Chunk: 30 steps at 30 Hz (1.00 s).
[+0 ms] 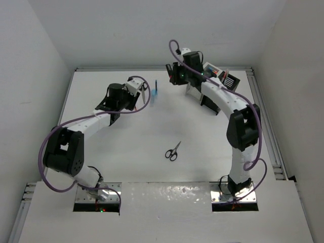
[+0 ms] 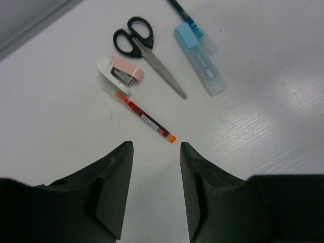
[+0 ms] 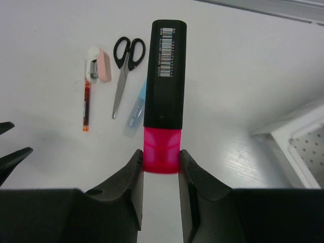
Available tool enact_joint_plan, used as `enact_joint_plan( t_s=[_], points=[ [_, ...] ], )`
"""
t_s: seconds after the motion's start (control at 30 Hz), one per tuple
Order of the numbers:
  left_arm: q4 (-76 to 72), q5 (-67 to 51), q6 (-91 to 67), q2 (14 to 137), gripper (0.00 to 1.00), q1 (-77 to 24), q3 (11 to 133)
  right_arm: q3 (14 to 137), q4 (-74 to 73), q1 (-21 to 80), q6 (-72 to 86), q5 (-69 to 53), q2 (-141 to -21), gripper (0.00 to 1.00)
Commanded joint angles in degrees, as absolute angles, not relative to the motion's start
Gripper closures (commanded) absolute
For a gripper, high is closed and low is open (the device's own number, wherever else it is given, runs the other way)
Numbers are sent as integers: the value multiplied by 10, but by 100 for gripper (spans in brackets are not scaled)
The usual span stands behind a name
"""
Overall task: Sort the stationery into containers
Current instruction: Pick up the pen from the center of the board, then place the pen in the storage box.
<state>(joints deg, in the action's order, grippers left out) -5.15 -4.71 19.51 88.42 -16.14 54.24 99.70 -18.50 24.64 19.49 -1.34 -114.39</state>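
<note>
My right gripper is shut on the pink end of a pink highlighter with a black body, held above the table at the back. My left gripper is open and empty, just short of the orange tip of a red pen. Beyond the pen lie black-handled scissors, a small pink-and-white stapler-like piece and a light blue highlighter. A second pair of scissors lies mid-table. The white container is at the right; the right arm mostly hides both containers in the top view.
A dark blue pen pokes in at the top edge of the left wrist view. The left gripper's fingertips show at the left edge of the right wrist view. White walls enclose the table on three sides.
</note>
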Motion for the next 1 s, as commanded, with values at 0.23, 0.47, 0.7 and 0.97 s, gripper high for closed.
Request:
enact_joint_plan(
  t_s=[0.23, 0.47, 0.7, 0.97],
  points=[
    [-218, -127, 388, 834, 51, -182, 483, 1013, -251, 135, 273, -127, -1062, 100],
    [-215, -116, 352, 828, 50, -190, 473, 984, -208, 91, 208, 24, -1059, 100],
    [-208, -105, 323, 824, 50, -192, 470, 945, -24, 75, 132, 97, -1085, 100],
    [-204, -86, 312, 817, 49, -192, 461, 993, 73, 58, 127, 141, -1183, 100]
  ],
)
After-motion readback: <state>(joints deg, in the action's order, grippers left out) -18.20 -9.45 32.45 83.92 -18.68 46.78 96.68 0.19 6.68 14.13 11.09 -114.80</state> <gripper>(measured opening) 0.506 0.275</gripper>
